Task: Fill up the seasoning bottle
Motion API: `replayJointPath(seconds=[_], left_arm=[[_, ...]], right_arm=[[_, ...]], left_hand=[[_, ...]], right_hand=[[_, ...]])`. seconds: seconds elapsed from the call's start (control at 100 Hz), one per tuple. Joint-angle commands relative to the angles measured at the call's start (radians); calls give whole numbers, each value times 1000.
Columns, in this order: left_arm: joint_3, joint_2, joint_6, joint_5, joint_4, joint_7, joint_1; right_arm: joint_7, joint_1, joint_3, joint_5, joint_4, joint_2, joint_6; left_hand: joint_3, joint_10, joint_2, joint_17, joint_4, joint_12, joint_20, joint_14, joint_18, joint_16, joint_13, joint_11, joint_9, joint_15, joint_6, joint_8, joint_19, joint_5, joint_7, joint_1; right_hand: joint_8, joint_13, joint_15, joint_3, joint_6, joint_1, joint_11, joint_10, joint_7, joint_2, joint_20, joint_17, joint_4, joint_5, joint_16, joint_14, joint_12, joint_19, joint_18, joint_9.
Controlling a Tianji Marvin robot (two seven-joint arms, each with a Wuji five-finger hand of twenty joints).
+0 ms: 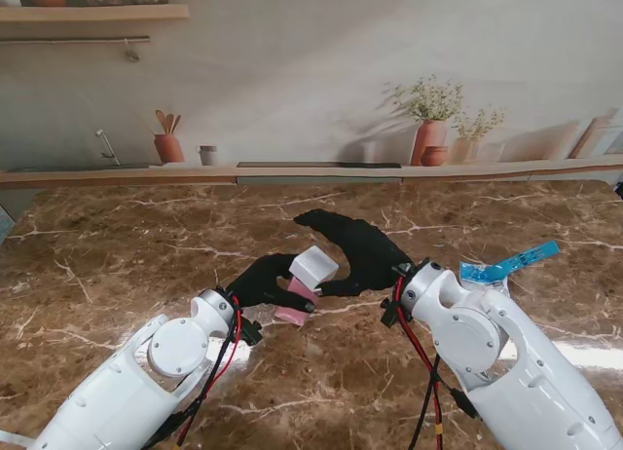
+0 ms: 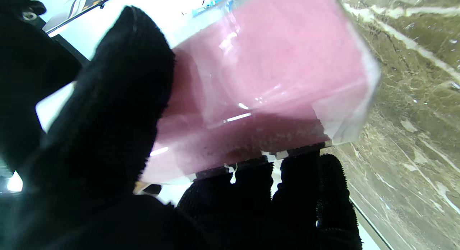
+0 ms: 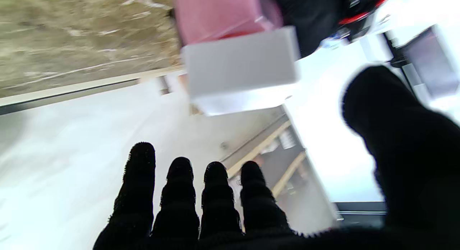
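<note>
My left hand (image 1: 261,280) holds the seasoning bottle (image 1: 295,296), a clear square jar full of pink grains with a white cap (image 1: 313,266), tilted and lifted off the marble table (image 1: 117,255). The left wrist view shows thumb and fingers (image 2: 107,110) clamped around the pink jar (image 2: 273,74). My right hand (image 1: 358,249) hovers beside the cap with fingers spread, and whether it touches the cap is unclear. In the right wrist view the white cap (image 3: 240,68) sits beyond the open fingertips (image 3: 215,178), apart from them.
A blue refill packet (image 1: 508,267) lies on the table to my right, just past the right forearm. The backdrop wall with printed pots and shelves stands at the table's far edge.
</note>
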Motion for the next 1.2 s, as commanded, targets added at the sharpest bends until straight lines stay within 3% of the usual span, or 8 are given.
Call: replayJointPath(seconds=[0.0,0.3,0.51,0.58,0.69,0.8,0.95,1.19], left_arm=[[0,-2,-6,3,-10,5,2],[4,-3,-22,14,-11,14,5],[5,-3,-28,19,-10,19,4],[5,-3,-29,23,-9,21,4],[2,-3,-29,23,-10,24,7],[1,-4,-29,24,-11,26,10],[2,-4,-33,26,-12,30,12],[2,-2,-37,37,-14,30,10]], right_arm=[[29,-20,-1,-5,-36,-13,110],[132,18,-71,-73,-93,-2,364],[137,62,-112,-74,-60,-1,336],[148,64,-99,-72,-49,5,240],[217,65,-59,7,-36,20,106],[301,65,-35,118,-42,36,73],[203,34,-28,131,-53,12,132],[145,38,-109,-137,-135,-2,482]], left_hand=[[151,-104,363,-21,21,55,9,13,-18,11,-23,146,52,25,-230,77,-16,176,188,134],[153,-105,362,-21,21,52,12,8,-23,7,-22,142,54,18,-231,77,-19,178,183,136],[153,-107,362,-20,20,53,15,6,-24,4,-22,142,55,15,-233,79,-19,178,183,134],[154,-107,361,-18,20,53,16,6,-27,4,-21,142,55,15,-234,80,-19,178,184,134],[155,-106,362,-17,20,53,17,6,-28,4,-21,141,55,14,-235,80,-18,178,184,135],[155,-107,362,-17,19,53,20,4,-27,3,-21,140,55,15,-235,80,-16,177,184,135],[156,-108,360,-17,19,53,21,4,-27,2,-22,140,56,14,-238,81,-16,178,185,134],[157,-109,359,-19,19,53,21,3,-28,0,-23,138,57,12,-238,81,-19,178,185,133]], right_hand=[[81,87,28,-241,114,-100,32,40,53,207,62,35,38,-38,40,31,21,31,9,45],[180,587,326,-148,35,-386,248,-21,319,228,193,363,64,198,307,11,249,400,32,407],[344,700,616,-280,-50,197,459,-115,419,76,170,438,121,294,442,-102,433,616,-5,496],[310,581,441,310,-76,316,360,-134,365,-48,104,317,50,284,377,-110,349,435,-17,441],[127,186,41,457,-31,405,121,-84,113,-62,-15,39,35,159,90,-64,146,32,-51,180],[61,-77,-73,419,-43,293,-13,-5,-30,-100,-61,-115,55,-46,-12,-25,29,-126,-60,-59],[-155,-116,-75,-243,0,-9,-86,30,-57,160,-18,-133,67,-64,-36,25,-25,-131,-32,-96],[179,482,258,-185,58,-424,121,22,188,331,252,315,93,66,255,56,153,361,46,258]])
